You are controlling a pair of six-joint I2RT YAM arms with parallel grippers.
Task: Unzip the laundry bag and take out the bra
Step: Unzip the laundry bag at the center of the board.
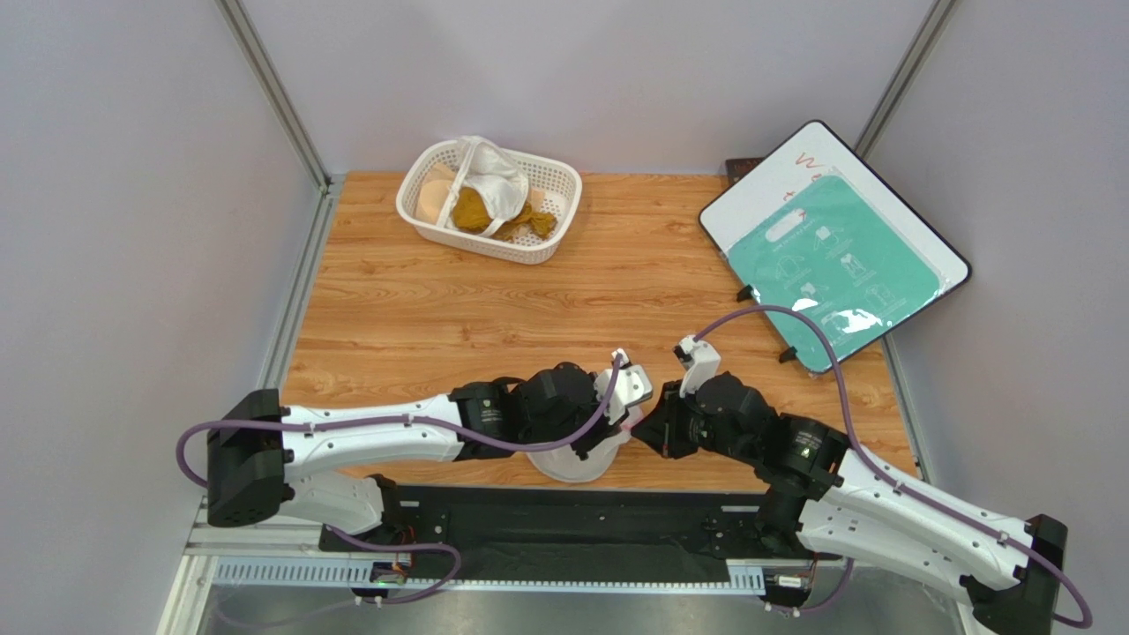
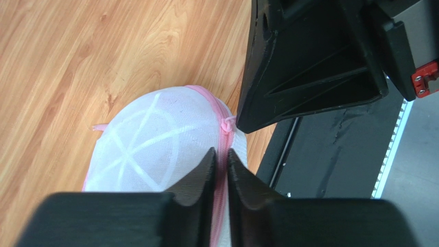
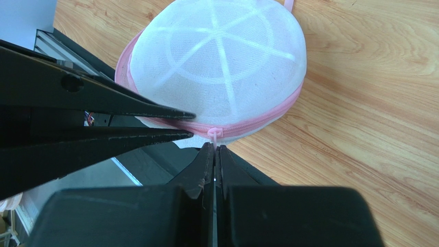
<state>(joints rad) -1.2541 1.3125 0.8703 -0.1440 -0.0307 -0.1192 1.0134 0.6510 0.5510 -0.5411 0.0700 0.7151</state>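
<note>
The laundry bag (image 1: 581, 462) (image 2: 154, 149) (image 3: 221, 62), a white mesh dome with pink zipper trim, lies zipped at the table's near edge between both arms. My left gripper (image 1: 620, 413) (image 2: 221, 153) pinches the pink zipper seam (image 2: 222, 180) at the bag's rim. Its fingers (image 3: 103, 121) enter the right wrist view from the left. My right gripper (image 1: 653, 427) (image 3: 214, 146) is shut on the small pink zipper pull (image 3: 214, 135), which runs down between its tips. A bra is in the basket at the back.
A white lattice basket (image 1: 557, 212) holding mustard-brown and white cloths stands at the back. A dark-framed board with a teal sheet (image 1: 835, 252) leans at the right rear. The black base rail (image 1: 557, 516) runs just below the bag.
</note>
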